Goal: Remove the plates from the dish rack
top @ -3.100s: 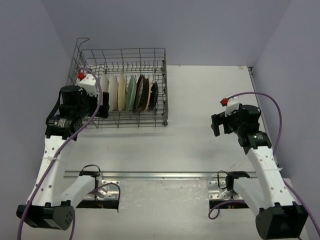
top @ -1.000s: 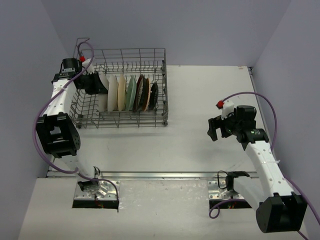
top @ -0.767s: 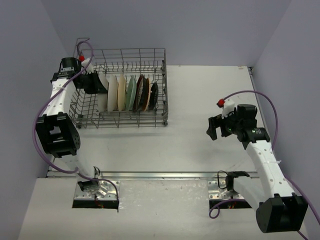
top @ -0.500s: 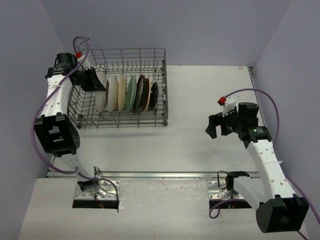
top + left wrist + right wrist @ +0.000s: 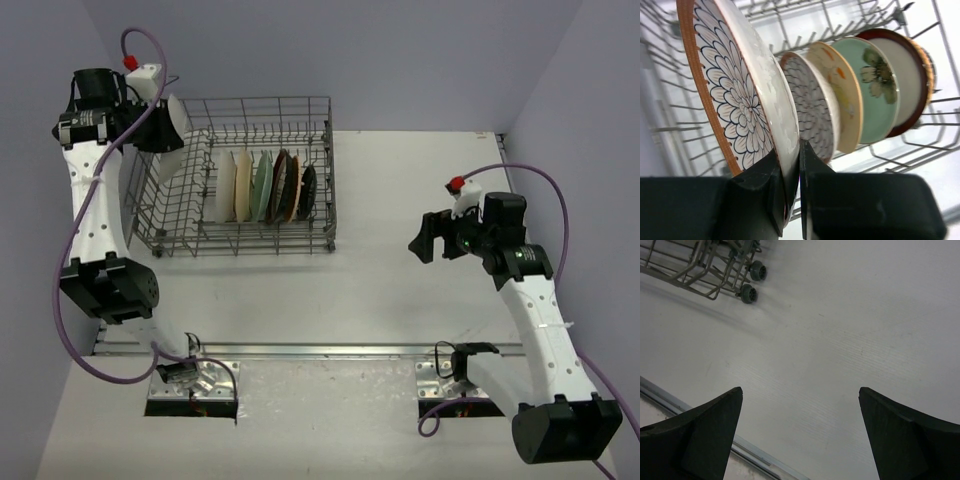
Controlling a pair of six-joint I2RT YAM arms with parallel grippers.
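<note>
My left gripper [image 5: 789,150] is shut on the rim of a brown-rimmed plate [image 5: 742,95] with a white petal pattern, held edge-up above the left end of the grey wire dish rack [image 5: 315,235]. From above, that plate [image 5: 172,133] hangs clear over the rack's left wall, next to my left gripper [image 5: 150,125]. Several plates [image 5: 262,186] still stand on edge in the rack: patterned [image 5: 812,107], cream [image 5: 842,100], pale green [image 5: 875,85] and red-rimmed [image 5: 905,75]. My right gripper [image 5: 428,238] is open over bare table to the right, with nothing between its fingertips [image 5: 715,425].
The rack's raised wire loop sits at its back left corner, behind the left arm. The rack's small wheels [image 5: 752,282] show at the top left of the right wrist view. A metal rail [image 5: 320,350] runs along the table's near edge. Walls close in the left and right sides.
The left gripper has lifted the brown-rimmed plate up and out of the rack, moving left and back. The right gripper has shifted slightly and stayed open.
</note>
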